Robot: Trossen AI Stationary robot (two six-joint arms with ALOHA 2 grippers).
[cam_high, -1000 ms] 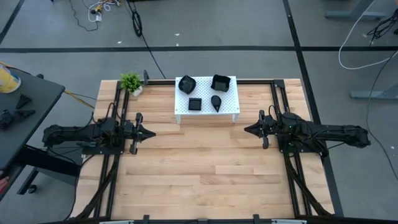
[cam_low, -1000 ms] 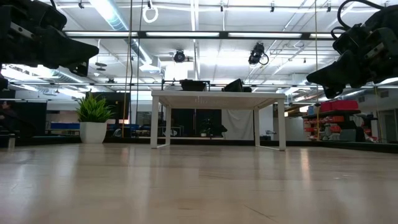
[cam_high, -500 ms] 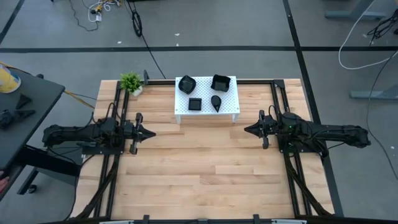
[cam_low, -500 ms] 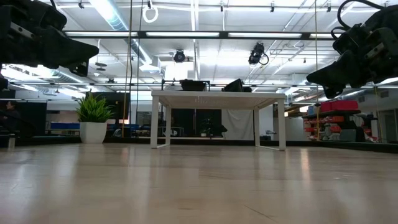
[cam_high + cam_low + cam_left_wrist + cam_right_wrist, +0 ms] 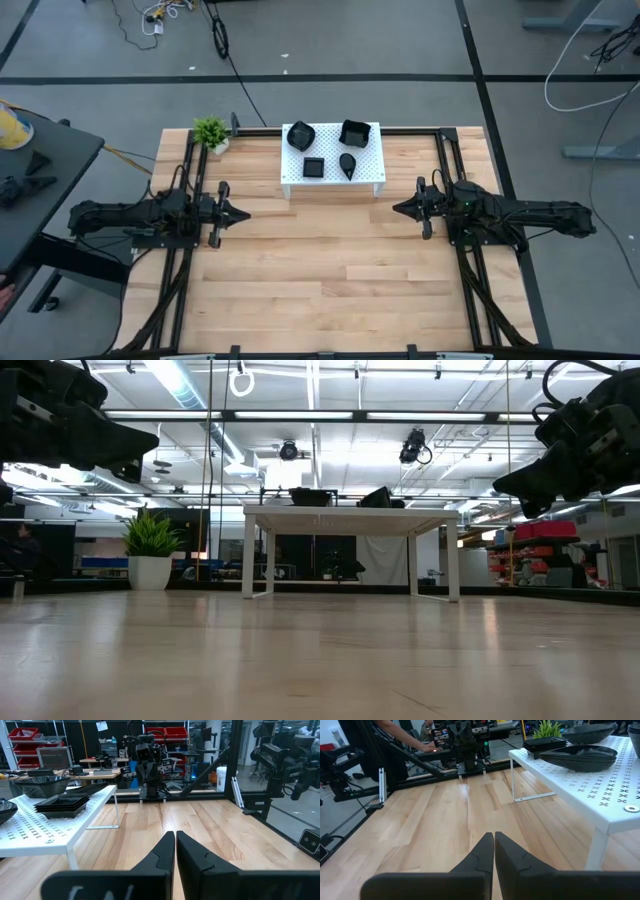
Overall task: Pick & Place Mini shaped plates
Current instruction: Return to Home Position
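R hand (image 5: 493, 836) closed; blk plates (image 5: 580, 756) stacked on wht stand (image 5: 592, 792).

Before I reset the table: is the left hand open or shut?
Shut. In its wrist view the left hand shows both fingers pressed together at the tips, with nothing held between them.

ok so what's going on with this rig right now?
Nothing is being handled. The glossy black mini shaped plates sit in four groups on the white perforated stand at the far edge of the wooden table. Both arms are drawn in at the table's sides. The left claw and right claw are shut, hold nothing and point toward each other. A small green potted plant stands at the far left corner.
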